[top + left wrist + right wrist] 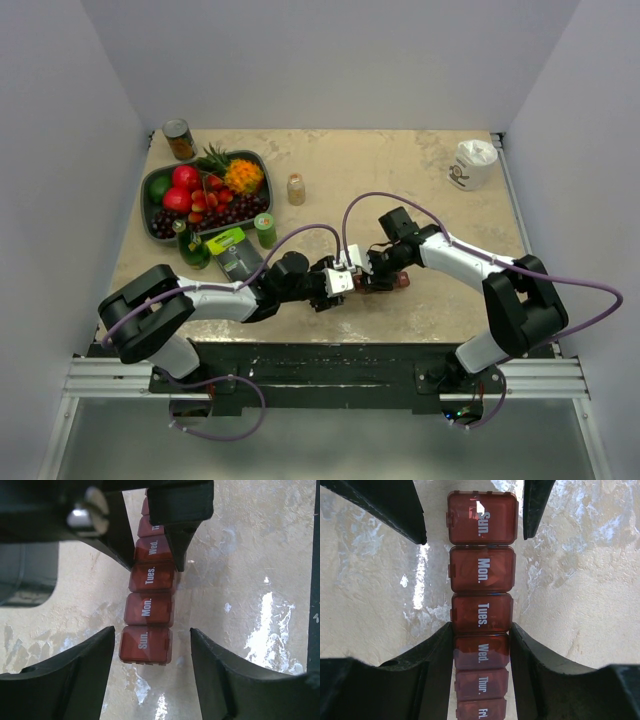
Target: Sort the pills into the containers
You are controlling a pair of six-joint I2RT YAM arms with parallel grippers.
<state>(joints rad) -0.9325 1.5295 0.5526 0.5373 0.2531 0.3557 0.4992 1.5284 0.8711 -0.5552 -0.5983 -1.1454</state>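
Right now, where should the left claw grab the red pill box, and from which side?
Probably at the Sun. end, from the left at a low slant, with the left claw squeezing its two long sides. The pill box is a narrow flat strip, so its width fits inside the claw, and that end is free. The right claw is shut on the Wed. part, so the middle is taken.

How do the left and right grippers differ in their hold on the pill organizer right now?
The left gripper sits at the Sun. compartment, the strip's end; the right gripper sits at the Wed. compartment, mid-strip. The left gripper's fingers stand apart from the organizer, table showing on both sides; the right gripper's fingers press against its sides. Both straddle the same organizer across its width.
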